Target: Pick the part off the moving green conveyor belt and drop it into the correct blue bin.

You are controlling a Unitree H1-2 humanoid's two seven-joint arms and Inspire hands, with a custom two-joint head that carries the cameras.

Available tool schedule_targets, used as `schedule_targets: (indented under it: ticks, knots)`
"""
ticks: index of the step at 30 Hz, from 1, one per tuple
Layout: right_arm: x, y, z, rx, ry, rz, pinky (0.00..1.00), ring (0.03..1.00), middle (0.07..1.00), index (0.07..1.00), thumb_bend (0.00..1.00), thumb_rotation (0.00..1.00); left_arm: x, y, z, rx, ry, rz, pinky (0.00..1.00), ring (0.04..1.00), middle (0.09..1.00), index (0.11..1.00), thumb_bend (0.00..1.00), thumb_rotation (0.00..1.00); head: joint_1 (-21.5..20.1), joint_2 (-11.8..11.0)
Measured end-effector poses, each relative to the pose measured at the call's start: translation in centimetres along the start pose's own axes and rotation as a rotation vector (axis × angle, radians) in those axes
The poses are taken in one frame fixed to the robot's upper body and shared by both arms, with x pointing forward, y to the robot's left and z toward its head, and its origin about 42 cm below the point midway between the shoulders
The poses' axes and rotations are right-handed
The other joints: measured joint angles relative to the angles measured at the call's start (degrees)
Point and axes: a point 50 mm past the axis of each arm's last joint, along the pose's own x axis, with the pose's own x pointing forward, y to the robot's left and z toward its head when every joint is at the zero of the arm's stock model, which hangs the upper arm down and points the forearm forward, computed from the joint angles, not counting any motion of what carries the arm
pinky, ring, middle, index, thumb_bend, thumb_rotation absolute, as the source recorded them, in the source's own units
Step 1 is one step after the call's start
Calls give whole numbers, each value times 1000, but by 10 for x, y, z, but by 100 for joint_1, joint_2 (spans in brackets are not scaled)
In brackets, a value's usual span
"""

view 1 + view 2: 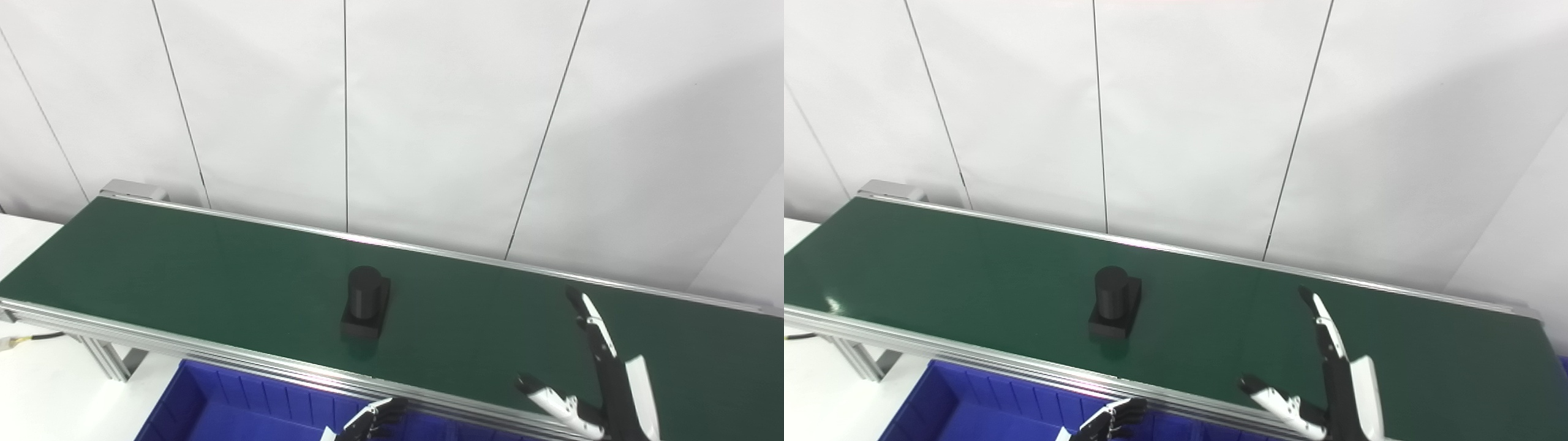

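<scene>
Tracking the part point(365, 303): it stands upright mid-belt point(184, 263), well left of my right hand point(597, 386), which is spread open and empty above the belt. I should close around the cylinder, not the base. Left hand point(373, 421) hangs curled over the bin point(208, 401); grip unclear.

Black part point(365, 302) on green belt point(184, 269); blue bin point(214, 404); white-and-black right hand point(603, 392).
</scene>
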Motion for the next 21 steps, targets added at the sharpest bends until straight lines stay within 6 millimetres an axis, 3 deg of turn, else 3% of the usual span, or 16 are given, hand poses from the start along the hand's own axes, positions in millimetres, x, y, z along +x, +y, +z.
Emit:
schedule_targets:
  ticks: [3, 6, 10, 21]
  knots:
    - [8, 3, 2, -1, 16, 27, 819, 897, 921, 909, 821, 497, 0, 1, 1, 3, -4, 5, 766, 795, 795, 775, 738, 911, -80, 27]
    - [19, 9, 2, -33, 37, 59, 806, 879, 909, 898, 857, 514, 0, 4, 3, 7, -14, 8, 779, 807, 802, 781, 740, 946, -492, 185]
    - [40, 24, -3, -79, 72, 116, 792, 871, 907, 897, 893, 512, 0, 10, 5, 21, -29, 9, 782, 806, 802, 786, 770, 998, -739, 264]
    - [76, 53, -6, -158, 127, 180, 781, 878, 905, 907, 965, 577, -2, 15, 5, 21, -26, 13, 830, 824, 798, 784, 795, 1000, -1188, 396]
